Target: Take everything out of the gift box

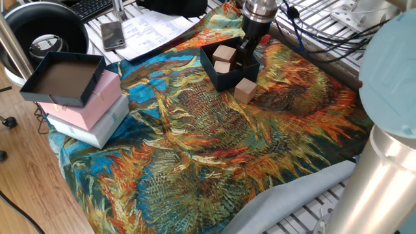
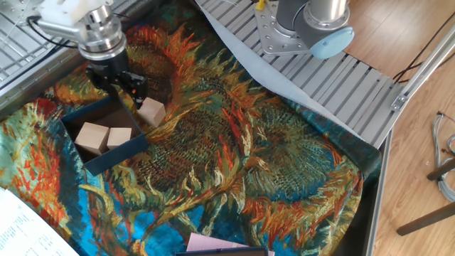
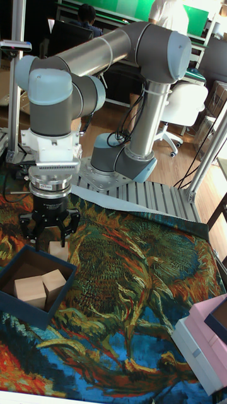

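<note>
The dark navy gift box sits on the sunflower cloth. Two light wooden cubes lie side by side inside it. A third cube rests on the cloth just outside the box wall, touching nothing else. My gripper hangs open and empty above the box's far edge, beside that outer cube. In the tall fixed view the fingers partly hide the outer cube.
A larger navy tray sits on stacked pink and white boxes at the cloth's left edge. Papers, a phone and a black round bin lie behind. The arm's base stands on a slatted metal plate.
</note>
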Robot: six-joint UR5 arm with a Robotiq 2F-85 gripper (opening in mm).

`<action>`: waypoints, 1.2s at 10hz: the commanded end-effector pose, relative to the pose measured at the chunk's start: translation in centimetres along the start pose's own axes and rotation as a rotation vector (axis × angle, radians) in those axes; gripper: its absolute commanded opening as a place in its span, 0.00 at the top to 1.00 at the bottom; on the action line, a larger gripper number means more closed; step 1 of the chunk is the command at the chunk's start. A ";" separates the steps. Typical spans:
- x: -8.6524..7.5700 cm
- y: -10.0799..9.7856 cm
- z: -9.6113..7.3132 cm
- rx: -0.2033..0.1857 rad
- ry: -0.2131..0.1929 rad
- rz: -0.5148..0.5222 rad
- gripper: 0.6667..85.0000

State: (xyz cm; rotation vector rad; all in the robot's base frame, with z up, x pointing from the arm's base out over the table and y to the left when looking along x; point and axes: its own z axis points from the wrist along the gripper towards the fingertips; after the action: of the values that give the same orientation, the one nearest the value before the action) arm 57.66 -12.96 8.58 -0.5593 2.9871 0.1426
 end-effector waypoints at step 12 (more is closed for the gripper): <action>-3.9 -4.6 2.1 0.051 -0.065 -0.154 0.28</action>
State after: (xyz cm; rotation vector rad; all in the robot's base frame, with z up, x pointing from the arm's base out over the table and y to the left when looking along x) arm 62.31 -15.72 6.69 -0.7753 2.8802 0.0468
